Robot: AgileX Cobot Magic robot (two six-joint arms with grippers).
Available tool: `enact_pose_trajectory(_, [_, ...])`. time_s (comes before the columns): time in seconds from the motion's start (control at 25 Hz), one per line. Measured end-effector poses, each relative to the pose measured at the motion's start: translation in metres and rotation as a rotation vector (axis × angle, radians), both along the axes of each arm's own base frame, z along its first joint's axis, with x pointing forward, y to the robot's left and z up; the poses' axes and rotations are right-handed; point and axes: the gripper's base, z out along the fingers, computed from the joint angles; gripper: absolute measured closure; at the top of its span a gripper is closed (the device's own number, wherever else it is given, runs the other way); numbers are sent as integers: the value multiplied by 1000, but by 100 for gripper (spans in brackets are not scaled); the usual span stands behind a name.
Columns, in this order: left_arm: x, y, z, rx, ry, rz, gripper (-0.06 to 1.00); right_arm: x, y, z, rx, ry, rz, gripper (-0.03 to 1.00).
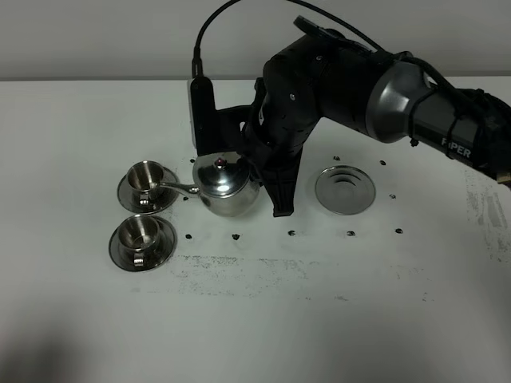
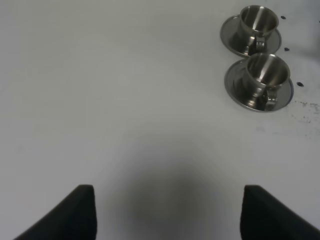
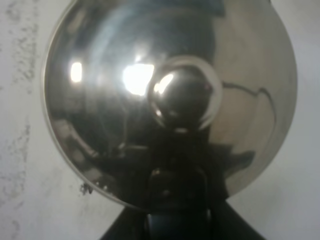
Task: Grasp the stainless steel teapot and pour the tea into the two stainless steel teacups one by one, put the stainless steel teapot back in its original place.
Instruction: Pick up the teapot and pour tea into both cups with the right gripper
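Observation:
The stainless steel teapot (image 1: 227,187) hangs just right of the two stainless steel teacups, its lid knob up. Its thin spout (image 1: 182,189) reaches to the rim of the far teacup (image 1: 146,180). The near teacup (image 1: 141,236) stands on its saucer just in front. My right gripper (image 1: 255,169) is shut on the teapot's handle side; in the right wrist view the teapot's lid (image 3: 170,100) fills the picture. The round coaster (image 1: 345,189), the original place, lies bare to the right. My left gripper (image 2: 167,215) is open over bare table, with both teacups (image 2: 258,22) (image 2: 267,75) well ahead of it.
The white table (image 1: 255,319) carries small dark marks and a scuffed patch in front of the teapot. The right arm's dark bulk (image 1: 335,80) hangs over the table behind the teapot and coaster.

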Motion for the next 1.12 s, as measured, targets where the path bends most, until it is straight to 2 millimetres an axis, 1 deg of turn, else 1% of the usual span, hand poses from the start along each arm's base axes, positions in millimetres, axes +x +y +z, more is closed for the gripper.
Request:
enact_pose_trajectory(0.2, [0, 0, 0, 0, 0, 0, 36, -7, 10, -1, -56, -38, 75, 78])
enact_pose_trajectory(0.36, [0, 0, 0, 0, 0, 0, 36, -8, 17, -10, -115, -60, 117, 78])
enact_pose_trajectory(0.52, [0, 0, 0, 0, 0, 0, 36, -5, 27, -13, -127, -75, 135, 78])
enact_pose_trajectory(0.6, [0, 0, 0, 0, 0, 0, 36, -3, 32, -11, -124, -86, 140, 78])
enact_pose_trajectory(0.8, [0, 0, 0, 0, 0, 0, 36, -4, 44, -14, -154, -110, 174, 78])
enact_pose_trajectory(1.12, [0, 0, 0, 0, 0, 0, 36, -6, 52, -25, -245, -165, 219, 78])
